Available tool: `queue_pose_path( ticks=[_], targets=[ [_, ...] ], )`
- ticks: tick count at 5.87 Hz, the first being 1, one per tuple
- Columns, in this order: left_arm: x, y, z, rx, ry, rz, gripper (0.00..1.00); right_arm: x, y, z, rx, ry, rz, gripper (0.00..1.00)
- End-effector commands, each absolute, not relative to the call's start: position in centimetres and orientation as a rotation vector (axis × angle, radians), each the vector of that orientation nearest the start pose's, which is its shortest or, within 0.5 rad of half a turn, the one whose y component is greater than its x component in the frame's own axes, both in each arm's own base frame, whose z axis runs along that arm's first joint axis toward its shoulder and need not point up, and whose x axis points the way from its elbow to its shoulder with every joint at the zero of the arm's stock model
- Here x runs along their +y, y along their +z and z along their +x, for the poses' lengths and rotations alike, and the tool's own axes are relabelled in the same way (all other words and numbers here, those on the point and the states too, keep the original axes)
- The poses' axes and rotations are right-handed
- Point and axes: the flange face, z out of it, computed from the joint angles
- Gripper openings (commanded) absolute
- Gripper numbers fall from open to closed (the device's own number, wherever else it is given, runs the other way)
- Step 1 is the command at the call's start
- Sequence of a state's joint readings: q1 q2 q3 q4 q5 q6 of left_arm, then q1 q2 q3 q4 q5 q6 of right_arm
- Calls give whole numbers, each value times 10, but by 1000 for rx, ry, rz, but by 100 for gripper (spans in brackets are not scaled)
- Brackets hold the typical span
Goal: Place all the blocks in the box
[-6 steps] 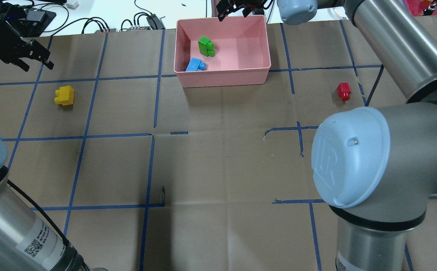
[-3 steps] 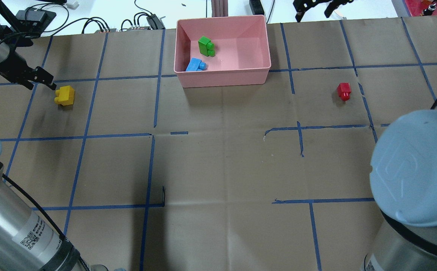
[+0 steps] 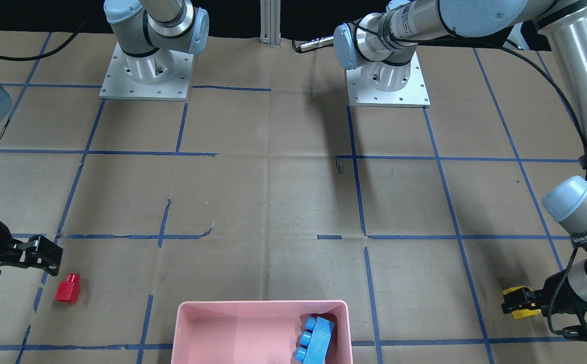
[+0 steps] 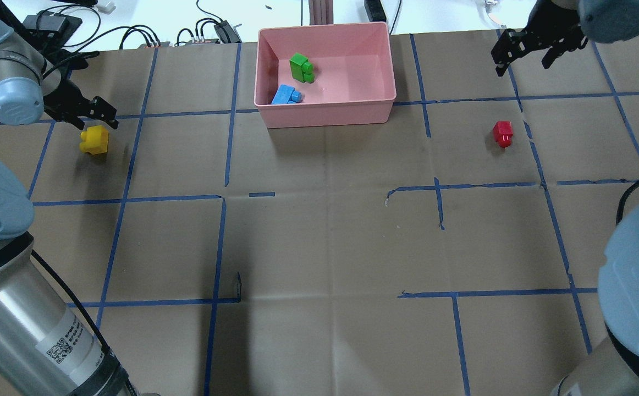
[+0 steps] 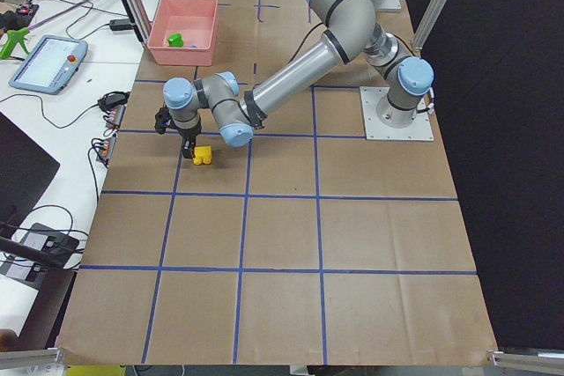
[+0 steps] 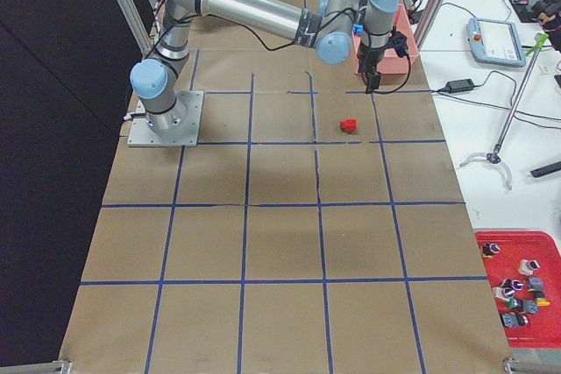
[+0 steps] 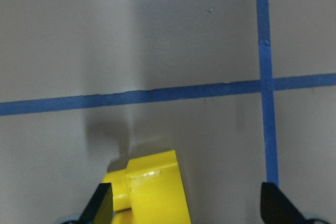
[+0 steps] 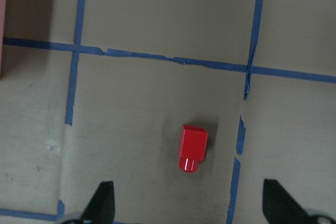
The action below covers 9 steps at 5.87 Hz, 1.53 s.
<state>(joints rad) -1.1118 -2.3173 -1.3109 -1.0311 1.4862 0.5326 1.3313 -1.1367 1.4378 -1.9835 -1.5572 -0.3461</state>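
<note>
The left arm point(image 4: 14, 102) extends well to the left of the box point(image 4: 328, 114), its left gripper point(image 4: 105, 111) pointing straight down and held low, fingers spread wide. The right arm point(image 4: 619, 16) stretches to the box's right; the right gripper point(image 4: 522, 65) hangs higher, also pointing down, fingers wide apart.

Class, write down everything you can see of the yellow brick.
The yellow brick is small, glossy, opaque plastic, with round studs pointing sideways. It lies on the brown paper table cover, near a blue tape line and outside the pink box. The left gripper is open over it; whether they touch is unclear.
</note>
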Motion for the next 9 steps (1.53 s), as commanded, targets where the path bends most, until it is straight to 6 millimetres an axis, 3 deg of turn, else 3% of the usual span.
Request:
queue_pose_path(
  ticks=[1, 3, 4, 6, 7, 9],
  targets=[
    [-722, 204, 228, 3118, -127, 121, 98, -652, 268, -40, 3162, -239, -116, 99],
    [-717, 187, 225, 3140, -91, 110, 98, -667, 215, -43, 3168, -283, -102, 98],
    [-715, 176, 223, 3154, -70, 105, 98, -666, 200, -43, 3171, -251, -101, 98],
    [-708, 175, 220, 3160, -52, 102, 98, -670, 174, -43, 3153, -194, -91, 98],
    [-707, 171, 219, 3166, -44, 102, 98, -671, 174, -43, 3154, -193, -91, 92],
    [-700, 161, 215, 3178, -12, 102, 97, -674, 181, -44, 3156, -197, -98, 54]
  ],
)
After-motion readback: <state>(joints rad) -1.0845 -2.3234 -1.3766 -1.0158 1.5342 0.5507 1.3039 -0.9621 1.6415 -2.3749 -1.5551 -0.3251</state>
